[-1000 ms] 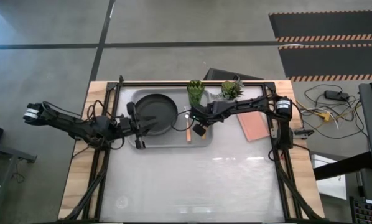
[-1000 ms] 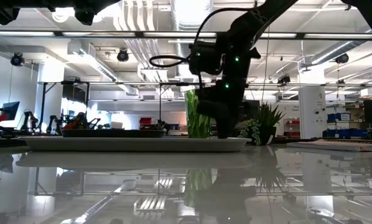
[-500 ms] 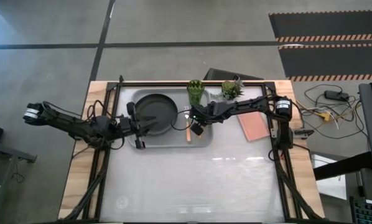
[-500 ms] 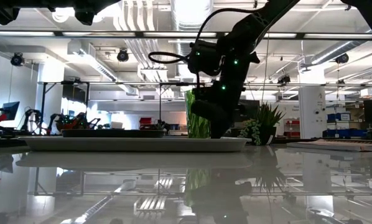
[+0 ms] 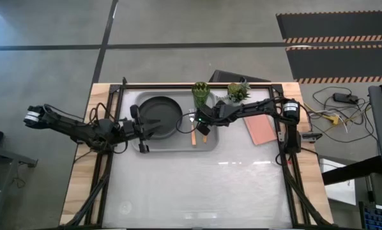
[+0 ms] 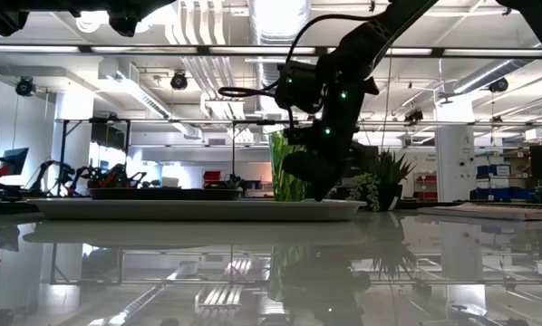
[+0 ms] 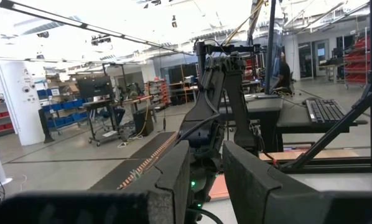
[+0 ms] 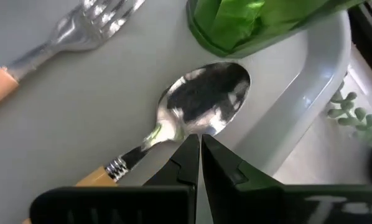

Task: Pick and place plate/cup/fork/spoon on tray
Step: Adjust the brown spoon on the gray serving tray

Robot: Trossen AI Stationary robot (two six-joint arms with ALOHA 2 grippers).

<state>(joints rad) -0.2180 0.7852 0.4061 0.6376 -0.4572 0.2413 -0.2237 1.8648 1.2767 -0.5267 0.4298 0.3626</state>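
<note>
Above spoon (image 8: 204, 106), right fingers (image 8: 186, 163) together

cup (image 8: 260, 18) cut off at the picture's edge, only its base shows | fork (image 8: 61, 34) handle runs out of frame; spoon (image 8: 192, 115) handle goes under the right gripper (image 8: 195, 163) | low view: green cup shows clearly, pan just a dark shape
</note>
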